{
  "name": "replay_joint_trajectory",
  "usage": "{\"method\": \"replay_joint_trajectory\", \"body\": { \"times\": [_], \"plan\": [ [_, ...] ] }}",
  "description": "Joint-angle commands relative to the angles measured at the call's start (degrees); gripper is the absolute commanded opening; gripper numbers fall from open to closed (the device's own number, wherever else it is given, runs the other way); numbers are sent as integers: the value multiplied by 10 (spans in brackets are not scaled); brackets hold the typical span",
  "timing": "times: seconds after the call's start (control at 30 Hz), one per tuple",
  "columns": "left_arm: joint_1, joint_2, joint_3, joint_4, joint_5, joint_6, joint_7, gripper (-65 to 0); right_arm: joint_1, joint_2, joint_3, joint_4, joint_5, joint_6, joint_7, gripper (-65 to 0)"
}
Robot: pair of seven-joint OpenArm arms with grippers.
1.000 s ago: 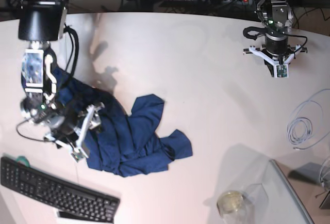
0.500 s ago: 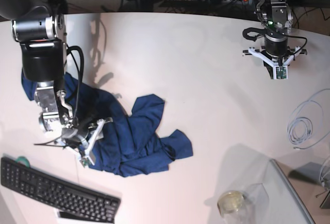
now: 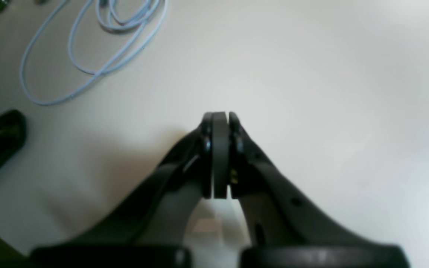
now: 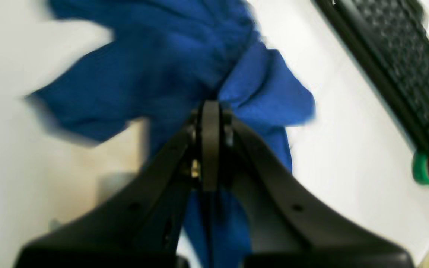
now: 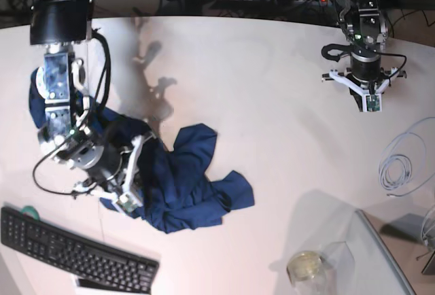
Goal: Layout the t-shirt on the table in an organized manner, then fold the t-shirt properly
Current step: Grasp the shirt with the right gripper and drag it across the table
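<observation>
Right gripper (image 4: 210, 111), black jaws pinching a fold of the crumpled dark navy knit t-shirt (image 5: 180, 186) at near-left of the white table (image 5: 272, 118). Thin pinch may slip, or dragging bunches it toward the black keyboard (image 5: 75, 247). Left gripper (image 3: 220, 115) pressed together, empty, far right.

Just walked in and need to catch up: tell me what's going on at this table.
A two-armed robot is working on a crumpled navy t-shirt on the white table. The right gripper has its jaws shut on a bunch of the fabric near the black keyboard. The left gripper is shut on nothing, hovering over bare table beside a coiled light blue cable. The shirt is not yet laid flat, so folding hasn't begun.
</observation>
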Motion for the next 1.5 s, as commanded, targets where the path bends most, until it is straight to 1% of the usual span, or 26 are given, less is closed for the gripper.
{"method": "replay_joint_trajectory", "body": {
  "times": [0.0, 0.03, 0.13, 0.23, 0.33, 0.43, 0.53, 0.57, 0.6, 0.63, 0.7, 0.77, 0.8, 0.83, 0.87, 0.93, 0.97, 1.0, 1.03, 1.07, 1.17, 1.27, 1.4, 1.47],
  "plan": [
    [-4, -8, -2, 9, 1, 4, -15, -650, -7, -8, -13, 51, 16, 28, 6, -650],
    [-4, -8, -3, 10, 1, 4, -16, -650, -25, -9, -26, 84, 18, 46, -4, -650],
    [-21, -10, -14, 13, 6, 4, -15, -650, -85, -18, -110, 199, 19, 46, -27, -650],
    [-30, -9, -50, 10, 2, 4, -14, -650, -135, -17, -199, 250, 18, 46, -28, -650],
    [-37, -8, -67, 11, 2, 4, -14, -650, -151, -16, -261, 230, 18, 46, -31, -650],
    [-37, -9, -67, 10, 6, 4, -14, -650, -146, -17, -311, 159, 18, 46, -38, -650],
    [-35, -8, -66, 10, 7, 4, -14, -650, -141, -25, -341, 80, 18, 46, -41, -645],
    [-35, -8, -64, 10, 6, 4, -14, -650, -136, -29, -351, 55, 16, 46, -50, -627],
    [-34, -8, -64, 10, 4, 4, -14, -650, -135, -30, -358, 37, 15, 46, -61, -596],
    [-34, -7, -63, 10, 3, 4, -14, -650, -133, -29, -361, 25, 15, 46, -72, -557],
    [-34, -6, -62, 10, 2, 4, -14, -650, -130, -25, -355, 35, 15, 46, -89, -447],
    [-34, -6, -62, 10, 2, 4, -14, -650, -133, -9, -319, 75, 15, 46, -92, -363],
    [-33, -4, -61, 10, 2, 4, -14, -650, -136, -2, -288, 97, 15, 46, -91, -332],
    [-33, 1, -60, 10, 2, 3, -14, -650, -138, -2, -257, 114, 15, 46, -91, -318],
    [-33, 9, -60, 10, 2, 3, -14, -650, -139, -2, -212, 126, 15, 46, -91, -314],
    [-33, 17, -60, 10, 2, 3, -14, -650, -123, -4, -138, 125, 17, 46, -90, -309],
    [-33, 21, -60, 9, 2, 3, -14, -650, -104, -5, -116, 118, 19, 46, -90, -309],
    [-33, 23, -60, 9, 2, 3, -14, -650, -87, -5, -107, 96, 20, 46, -90, -309],
    [-33, 23, -60, 9, 2, 3, -14, -650, -68, -12, -101, 71, 26, 46, -90, -309],
    [-33, 23, -60, 9, 2, 3, -14, -650, -49, -18, -101, 47, 30, 36, -90, -309],
    [-33, 23, -61, 9, 2, 3, -14, -650, 18, -44, -101, -48, 49, -30, -85, -309],
    [-17, 21, -66, 13, 2, 3, -14, -650, 53, -60, -101, -104, 60, -87, -48, -309],
    [7, 14, -73, 10, 5, 3, -17, -650, 89, -66, -106, -191, 61, -153, -1, -309],
    [18, 12, -85, 10, 2, 3, -17, -650, 102, -66, -106, -237, 60, -170, 27, -309]
  ]
}}
